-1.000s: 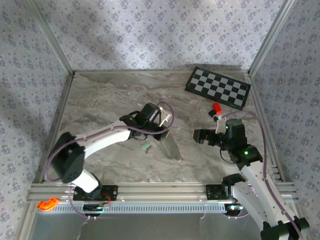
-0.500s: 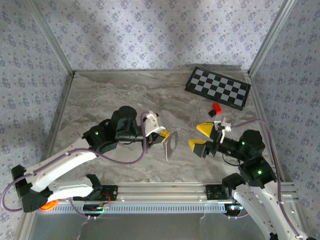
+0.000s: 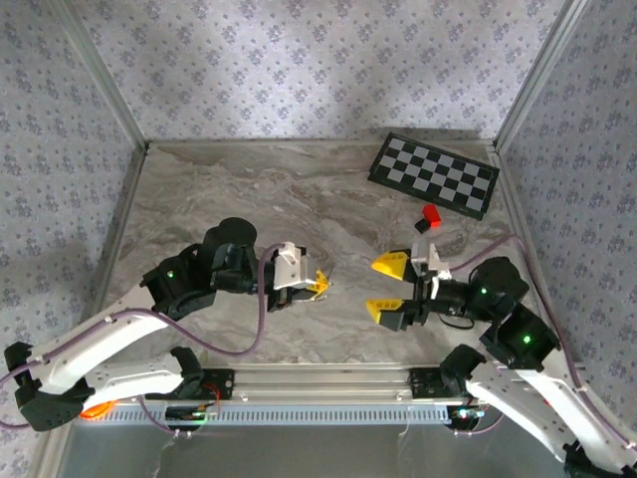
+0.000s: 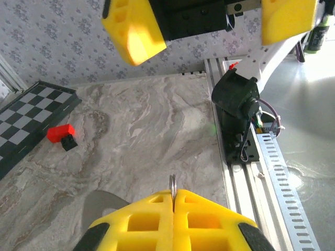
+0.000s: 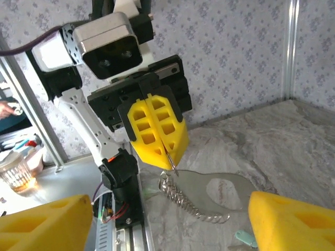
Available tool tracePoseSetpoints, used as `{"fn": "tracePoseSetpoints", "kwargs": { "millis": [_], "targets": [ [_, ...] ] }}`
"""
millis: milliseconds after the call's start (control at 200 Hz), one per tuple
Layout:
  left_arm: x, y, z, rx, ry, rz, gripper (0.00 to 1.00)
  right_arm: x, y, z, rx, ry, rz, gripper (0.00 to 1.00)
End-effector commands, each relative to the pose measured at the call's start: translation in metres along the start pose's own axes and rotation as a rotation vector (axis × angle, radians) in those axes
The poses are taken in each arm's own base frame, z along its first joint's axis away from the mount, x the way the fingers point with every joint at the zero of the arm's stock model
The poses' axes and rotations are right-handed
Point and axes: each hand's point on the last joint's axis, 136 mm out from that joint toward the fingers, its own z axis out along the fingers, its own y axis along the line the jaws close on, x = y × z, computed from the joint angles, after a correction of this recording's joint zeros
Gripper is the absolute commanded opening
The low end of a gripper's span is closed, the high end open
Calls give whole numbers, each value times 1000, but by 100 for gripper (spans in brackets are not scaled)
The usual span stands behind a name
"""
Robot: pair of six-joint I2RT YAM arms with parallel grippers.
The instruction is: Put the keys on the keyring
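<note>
Keyring [image 5: 182,201] loop sits pinched between the pressed-together fingers of the left end effector [image 5: 168,152]; only a sliver of ring stands proud of the yellow tips, and the chain droops from it toward the worktop [image 5: 261,141]; the right end effector [image 3: 387,287] faces it from just beside, fingers spread and holding nothing; the key [image 5: 245,238], a small mint-headed piece, lies flat on the worktop near the chain's low end, apart from both end effectors, though I cannot tell whether chain and key touch. The likeliest trouble, as I judge it, comes from how little ring is exposed; a key would have scant opening to thread through, and any nudge from the right fingers could twist the loop out of the pinch and drop the chain; the hanging chain may also swing and drag or flick the key away; the key being tiny and flat, the broad blocky fingers could close over it and miss, or push it along the marble; with the two end effectors so close, a careless approach could knock them together. Against half a second ago, the left end effector has drawn back toward the near left, and the chain, then a grey blur hanging under it in the top view, is now barely visible there; the right fingers still face the left; a second ago the left arm reached farther across, and the key lay in plain view beside the chain.
</note>
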Motion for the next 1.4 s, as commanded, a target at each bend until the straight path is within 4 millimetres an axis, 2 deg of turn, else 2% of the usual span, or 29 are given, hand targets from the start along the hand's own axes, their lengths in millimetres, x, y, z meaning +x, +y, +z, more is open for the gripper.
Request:
{"fn": "tracePoseSetpoints", "kwargs": {
  "millis": [0,145,335,660,1214,1394],
  "targets": [
    [-10,0,-5,-14,6,62,0,14,-8,8,70,121,-118,88],
    [-7,-2,-4,-7,19,57,0,33,-4,24,81,241,-202,98],
    [-4,-8,-4,16,47,57,0,37,1,34,84,252,-281,81],
    [-2,-16,0,45,45,62,0,36,5,42,69,208,-314,56],
    [-3,-14,8,57,32,49,0,43,8,52,35,233,-318,31],
    [-3,-15,8,63,34,45,0,45,6,54,40,239,-320,28]
  ]
}}
